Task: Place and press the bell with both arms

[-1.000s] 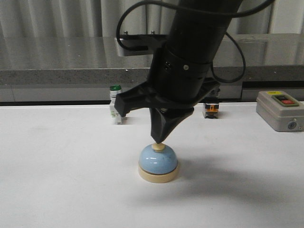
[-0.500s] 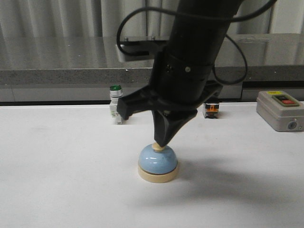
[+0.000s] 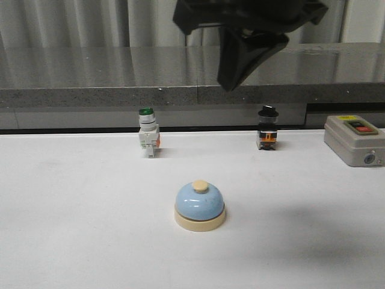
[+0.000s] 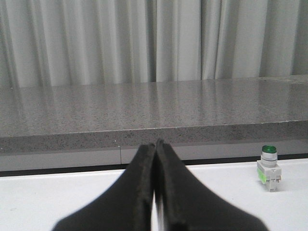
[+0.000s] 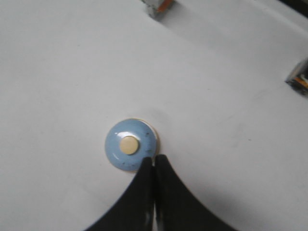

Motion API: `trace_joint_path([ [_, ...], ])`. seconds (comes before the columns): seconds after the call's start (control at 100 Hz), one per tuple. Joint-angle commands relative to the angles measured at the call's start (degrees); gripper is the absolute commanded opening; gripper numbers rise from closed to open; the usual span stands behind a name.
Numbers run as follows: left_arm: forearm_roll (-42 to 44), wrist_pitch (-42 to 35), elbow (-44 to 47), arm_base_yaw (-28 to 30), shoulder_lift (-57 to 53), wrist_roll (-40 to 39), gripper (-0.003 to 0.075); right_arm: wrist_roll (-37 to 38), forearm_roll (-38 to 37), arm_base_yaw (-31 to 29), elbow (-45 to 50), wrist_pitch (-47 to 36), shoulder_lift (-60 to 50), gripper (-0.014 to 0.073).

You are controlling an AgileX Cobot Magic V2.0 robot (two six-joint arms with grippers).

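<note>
right gripper [image 3: 227,84] high above bell [image 3: 200,206]

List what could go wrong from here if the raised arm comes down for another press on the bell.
1. The right gripper hangs high above the bell and, in the front view, off to its right. A straight descent might miss the small button and strike the dome instead.
2. The bell stands loose on the table; an off-centre push could slide or tip it.
3. The black-capped switch and green-capped switch stand behind the bell; a wide sweep could topple them.
</note>
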Motion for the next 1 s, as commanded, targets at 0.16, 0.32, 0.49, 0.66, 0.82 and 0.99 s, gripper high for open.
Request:
trace_joint_path([
  [0.16, -0.16, -4.35, 2.39, 0.11, -1.69, -0.45, -0.0020, 1.53, -3.65, -6.17, 2.89, -0.96, -8.80, -0.0060],
  [0.32, -0.16, -4.35, 2.39, 0.11, -1.69, -0.45, -0.0019, 1.53, -3.71, -11.83, 8.56, -2.08, -15.25, -0.0060],
  [0.49, -0.16, -4.35, 2.39, 0.11, -1.69, -0.45, -0.0020, 1.53, -3.71, -17.96, 15.01, -3.26, -24.22, -0.0060],
  [0.66, -0.16, -4.35, 2.39, 0.11, -1.69, -0.45, -0.0020, 1.53, -3.71, -22.82, 21.13, -4.14, -34.18, -0.0060],
  [0.82, -0.16, -4.35, 2.39, 0.11, -1.69, -0.45, -0.0020, 1.53, -3.93, -24.60, 26.17, -4.16, -44.30, -0.0060],
  [0.99, -0.16, -4.35, 2.39, 0.11, -1.69, -0.45, -0.0020, 1.53, -4.00, -24.60, 29.64, -3.05, -53.25, -0.0060],
])
